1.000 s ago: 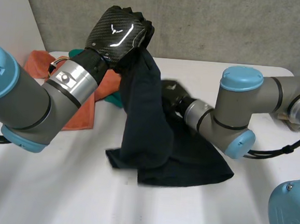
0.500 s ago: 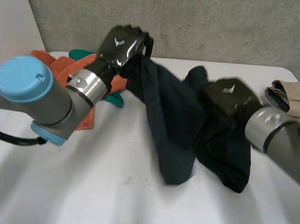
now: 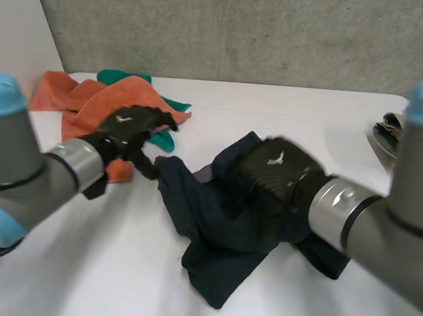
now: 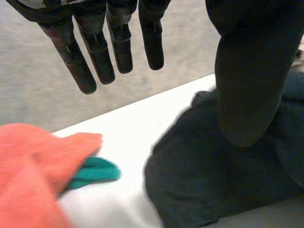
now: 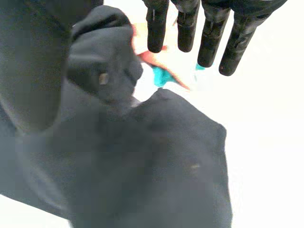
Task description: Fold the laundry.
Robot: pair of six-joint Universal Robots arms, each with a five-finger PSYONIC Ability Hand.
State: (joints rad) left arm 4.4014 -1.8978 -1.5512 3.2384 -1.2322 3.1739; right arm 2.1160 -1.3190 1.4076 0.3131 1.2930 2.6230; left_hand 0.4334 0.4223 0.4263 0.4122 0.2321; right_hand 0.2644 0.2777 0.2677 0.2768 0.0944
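Dark garment [image 3: 220, 232]: lay crumpled mid-table [image 3: 78, 265], its middle hidden under the right hand [image 3: 273, 170], whose fingers [image 5: 209, 33] were straight and gripped nothing. Left hand [image 3: 129, 133]: fingers extended, empty, at the garment's edge. Teal cloth [image 3: 122, 78]: mostly covered by orange cloth [image 3: 91, 105].

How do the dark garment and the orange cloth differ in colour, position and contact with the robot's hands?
The dark garment is navy-black; the orange cloth is bright. The dark garment lies at the centre of the table under the open right hand; the orange cloth sits far left, beside the open left hand. Both lie crumpled.
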